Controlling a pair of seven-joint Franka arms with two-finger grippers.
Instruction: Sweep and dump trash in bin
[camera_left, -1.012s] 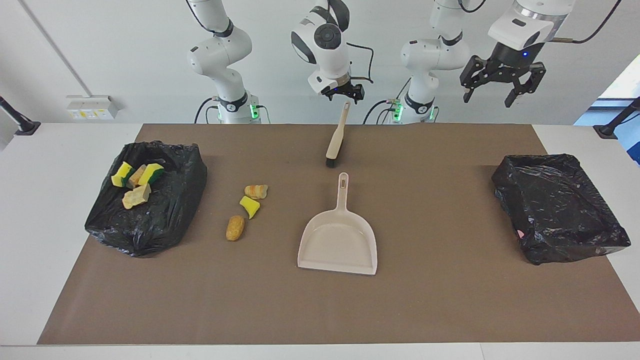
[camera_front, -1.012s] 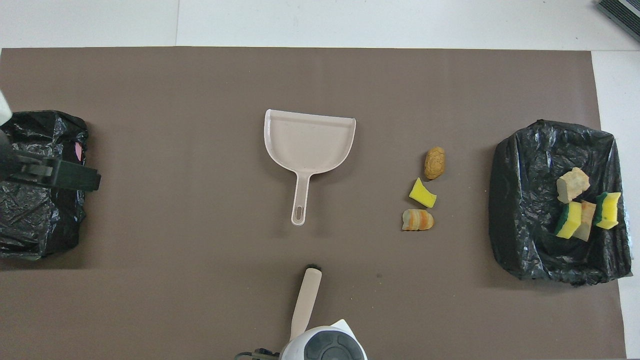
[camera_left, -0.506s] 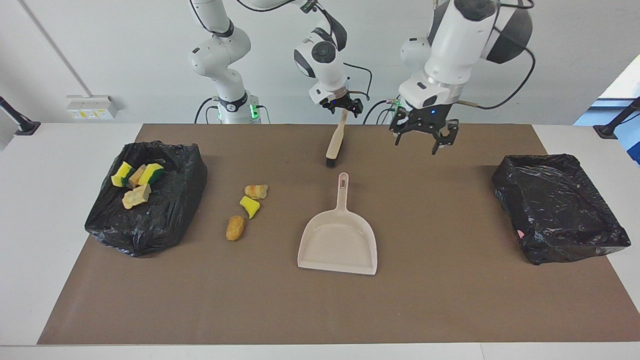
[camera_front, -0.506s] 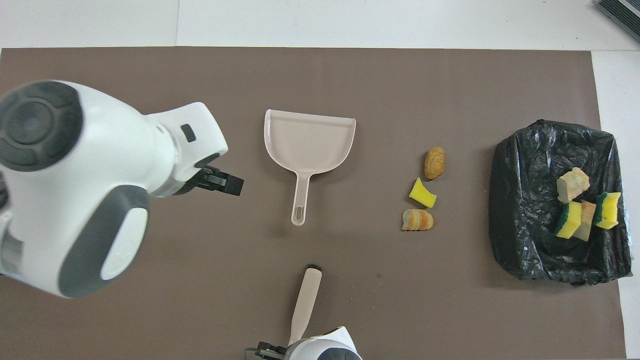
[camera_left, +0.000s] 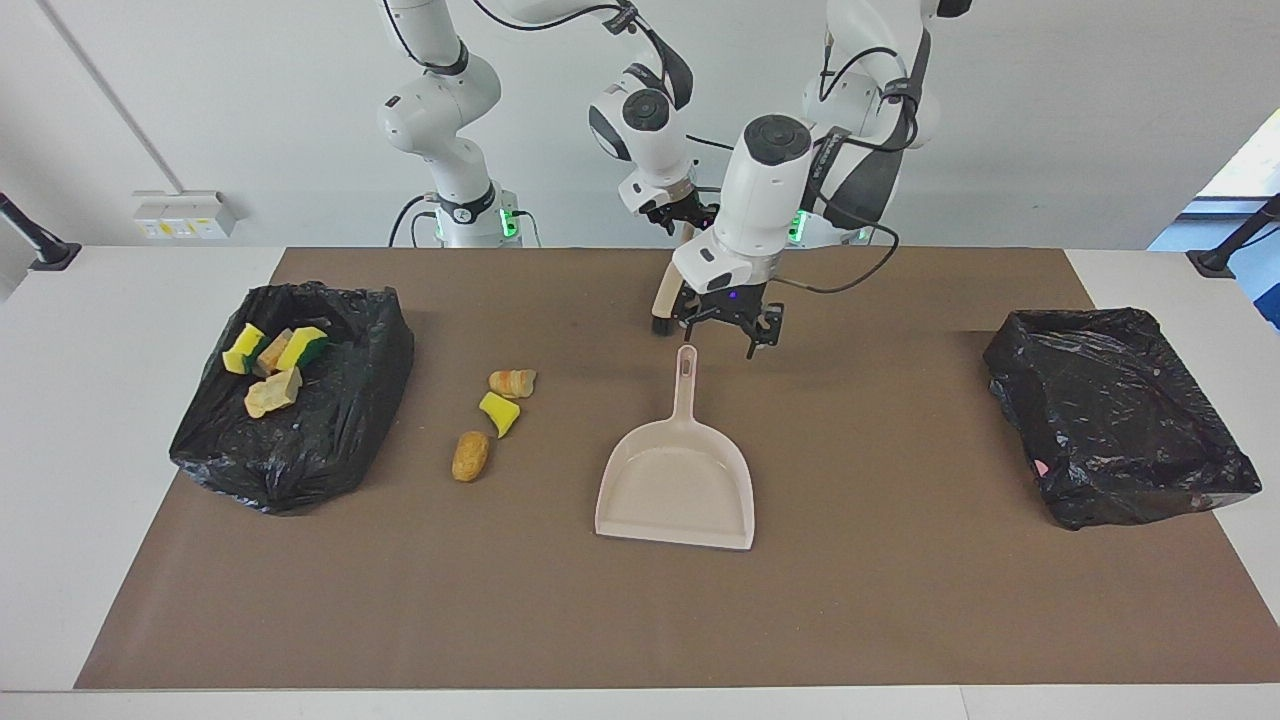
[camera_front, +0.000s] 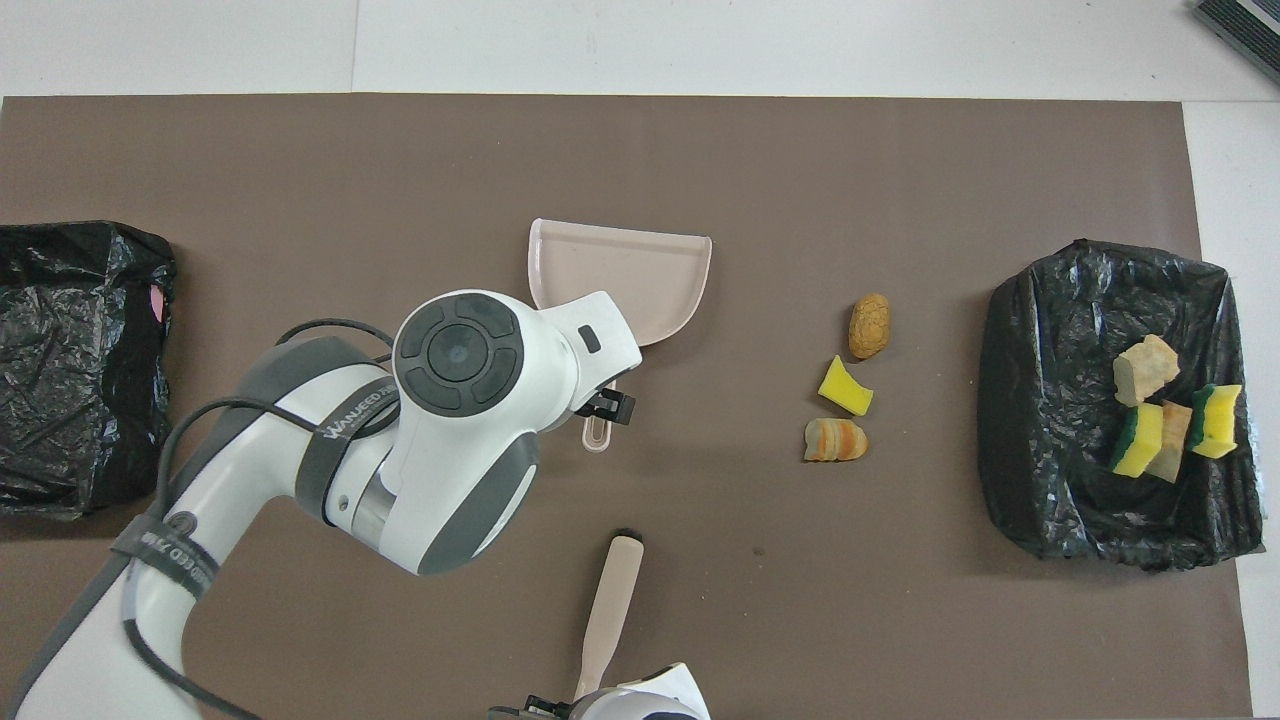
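White left arm bent low, its gripper (camera_left: 728, 327) spread open over the dustpan (camera_left: 677, 480) handle.

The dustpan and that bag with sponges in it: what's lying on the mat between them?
Three loose bits: a brown lump, a yellow sponge piece and a striped toy bread, between dustpan and bag. Both views show it.

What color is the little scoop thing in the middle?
The dustpan is pale beige, clearest in the facing view.

Left gripper (camera_left: 727, 331) low over the table mid-span, fingers spread and pointing down, arm bent in from its base; right gripper (camera_left: 684, 214) near the brush handle, wrist angled down.
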